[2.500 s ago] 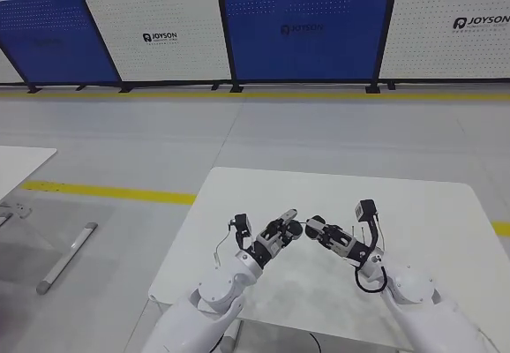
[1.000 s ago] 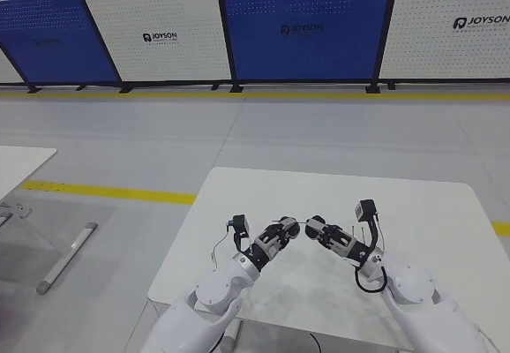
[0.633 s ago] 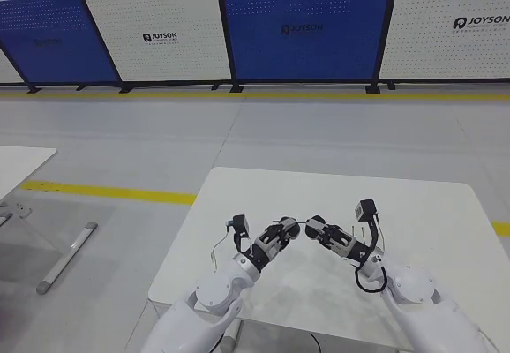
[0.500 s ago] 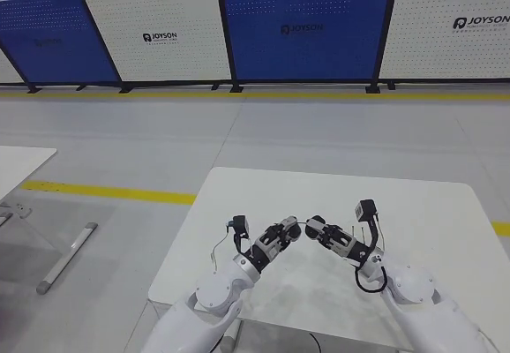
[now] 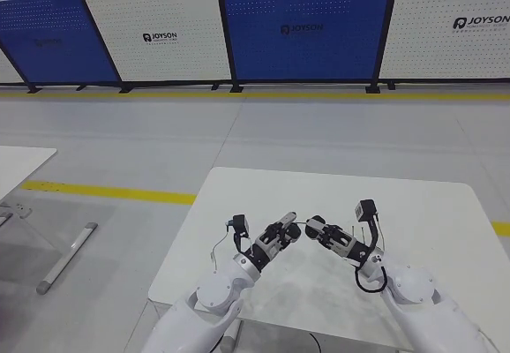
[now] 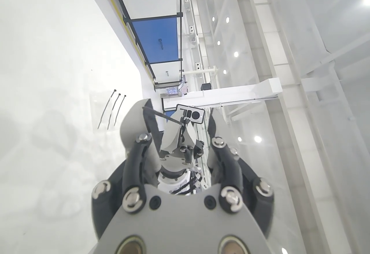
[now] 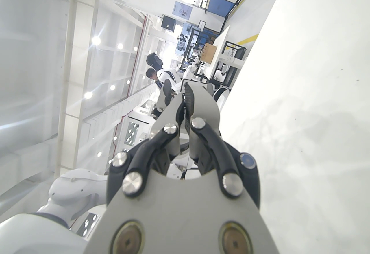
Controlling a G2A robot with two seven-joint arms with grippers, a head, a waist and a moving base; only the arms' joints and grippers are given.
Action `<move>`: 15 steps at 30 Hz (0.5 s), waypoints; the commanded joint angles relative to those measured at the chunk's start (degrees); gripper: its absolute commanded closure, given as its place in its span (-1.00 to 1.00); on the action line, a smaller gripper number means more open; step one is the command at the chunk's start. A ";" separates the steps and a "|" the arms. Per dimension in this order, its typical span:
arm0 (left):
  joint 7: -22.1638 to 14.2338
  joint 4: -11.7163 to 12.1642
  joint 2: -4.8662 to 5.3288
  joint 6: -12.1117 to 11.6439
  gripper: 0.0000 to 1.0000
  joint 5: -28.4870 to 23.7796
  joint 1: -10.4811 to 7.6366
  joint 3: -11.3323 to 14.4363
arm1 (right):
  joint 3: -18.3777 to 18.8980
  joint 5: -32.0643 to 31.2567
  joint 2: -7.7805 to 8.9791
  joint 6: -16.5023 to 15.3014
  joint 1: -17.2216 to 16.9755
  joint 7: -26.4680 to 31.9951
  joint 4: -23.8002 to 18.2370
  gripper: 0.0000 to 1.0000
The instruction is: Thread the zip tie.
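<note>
White square-topped table (image 5: pixel 414 203) on a grey floor. Grey-and-black left gripper (image 5: pixel 291 223) and right gripper (image 5: pixel 311 226) are held tip to tip, just beside each other, over the table's near half. The left gripper's fingers are spread. A yellow floor line (image 5: pixel 105 191) runs behind the table.

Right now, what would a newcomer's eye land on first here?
Above the white table, the two grippers sit nearly tip to tip: the left gripper open, the right gripper shut on a black zip tie. Three spare zip ties lie side by side on the table.
</note>
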 commanded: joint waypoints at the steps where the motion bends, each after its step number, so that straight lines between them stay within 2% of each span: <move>1: 0.01 0.04 -0.02 -0.06 1.00 0.07 -0.02 0.00 | 0.00 0.00 0.00 0.00 0.00 0.00 0.00 1.00; 15: 0.06 0.10 -0.10 -0.31 1.00 0.62 0.00 -0.08 | 0.00 0.00 0.00 0.00 0.00 0.00 0.00 1.00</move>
